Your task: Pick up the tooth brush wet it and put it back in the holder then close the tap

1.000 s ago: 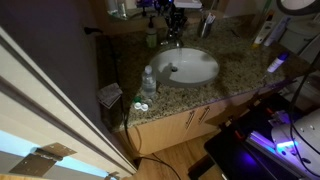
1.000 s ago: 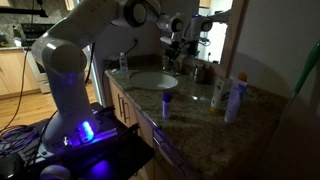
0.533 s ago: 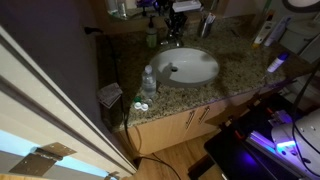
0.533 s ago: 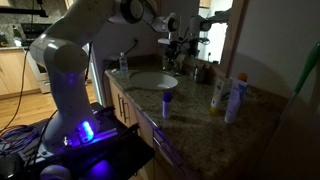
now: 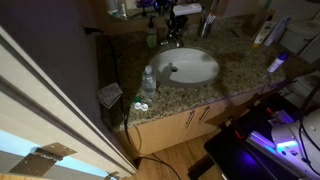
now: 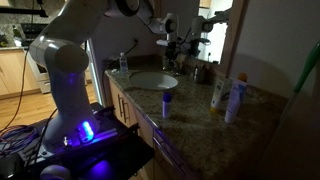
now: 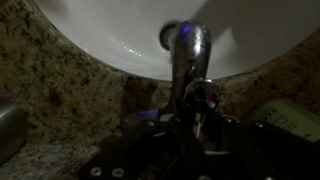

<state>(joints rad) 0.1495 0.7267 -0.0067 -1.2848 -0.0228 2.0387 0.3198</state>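
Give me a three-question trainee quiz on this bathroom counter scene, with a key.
1. True or false: the clear water bottle stands on the granite counter, outside the basin.
2. The gripper is closest to: A the tap; B the clear water bottle; C the cabinet doors.
3. What colour is the basin?

Key: 1 true; 2 A; 3 white.
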